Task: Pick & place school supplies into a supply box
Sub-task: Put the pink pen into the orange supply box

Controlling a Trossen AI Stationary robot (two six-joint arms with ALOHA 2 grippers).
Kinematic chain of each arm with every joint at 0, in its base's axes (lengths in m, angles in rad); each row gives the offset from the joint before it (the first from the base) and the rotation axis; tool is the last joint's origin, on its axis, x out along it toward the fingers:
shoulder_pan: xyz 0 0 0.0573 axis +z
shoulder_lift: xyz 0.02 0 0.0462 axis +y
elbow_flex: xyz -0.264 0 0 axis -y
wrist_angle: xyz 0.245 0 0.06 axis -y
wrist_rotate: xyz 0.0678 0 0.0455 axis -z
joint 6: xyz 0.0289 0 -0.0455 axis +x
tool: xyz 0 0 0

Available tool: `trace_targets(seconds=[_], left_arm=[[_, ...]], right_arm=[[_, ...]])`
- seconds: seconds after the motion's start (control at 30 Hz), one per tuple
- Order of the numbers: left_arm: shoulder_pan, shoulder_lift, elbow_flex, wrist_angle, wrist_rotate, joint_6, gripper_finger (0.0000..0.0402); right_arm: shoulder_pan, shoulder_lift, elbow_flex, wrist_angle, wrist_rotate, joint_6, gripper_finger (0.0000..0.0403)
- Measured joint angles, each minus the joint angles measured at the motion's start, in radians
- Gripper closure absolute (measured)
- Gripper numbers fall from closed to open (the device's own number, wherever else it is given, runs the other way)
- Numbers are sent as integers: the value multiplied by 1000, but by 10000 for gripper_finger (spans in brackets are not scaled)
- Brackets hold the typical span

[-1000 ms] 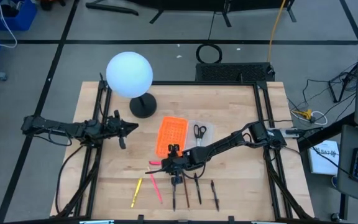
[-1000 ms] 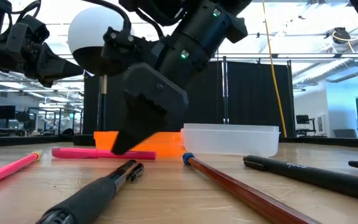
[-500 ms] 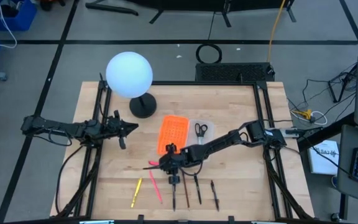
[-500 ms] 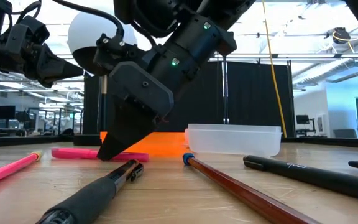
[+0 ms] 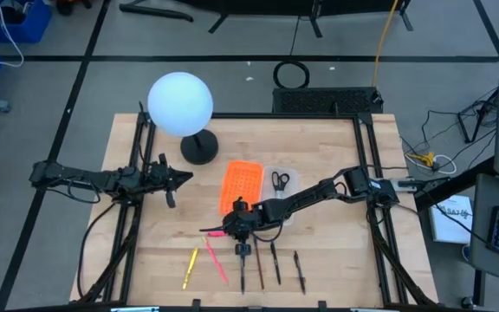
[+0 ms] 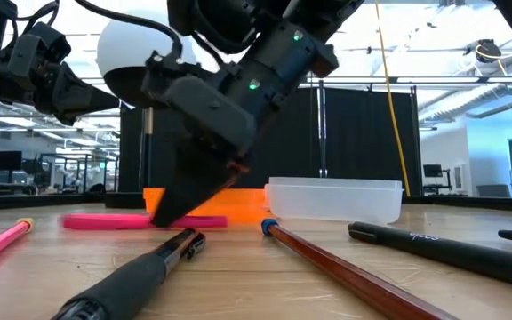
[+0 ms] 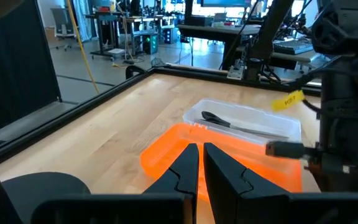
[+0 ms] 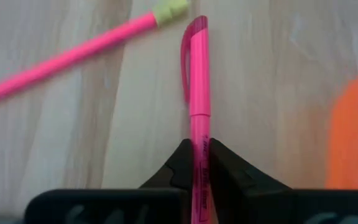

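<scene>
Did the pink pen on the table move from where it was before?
Yes. In the low view the pink pen slid slightly left, toward the picture's left edge, relative to the orange tray.

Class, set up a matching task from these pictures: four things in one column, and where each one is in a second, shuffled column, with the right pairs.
Things:
1. pink pen
2. small scissors
3. yellow pencil
4. white globe lamp

Places:
A. inside the clear plastic tray
B. far left corner of the table
C. between the right gripper fingers
D. leftmost in the near row

Pairs: 1-C, 2-A, 3-D, 4-B
</scene>
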State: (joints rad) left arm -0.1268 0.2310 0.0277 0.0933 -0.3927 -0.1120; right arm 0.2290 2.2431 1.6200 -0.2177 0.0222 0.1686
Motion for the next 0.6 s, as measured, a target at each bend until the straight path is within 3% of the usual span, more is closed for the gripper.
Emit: trace_targets(seconds=[0.37, 0.6], left_arm=[[0, 0, 0, -13, 1, -2, 371], [0, 0, 0, -15, 3, -27, 371]], right_arm=[[15, -147, 0, -18, 3, 16, 382], [6, -286, 2, -195, 52, 152, 382]])
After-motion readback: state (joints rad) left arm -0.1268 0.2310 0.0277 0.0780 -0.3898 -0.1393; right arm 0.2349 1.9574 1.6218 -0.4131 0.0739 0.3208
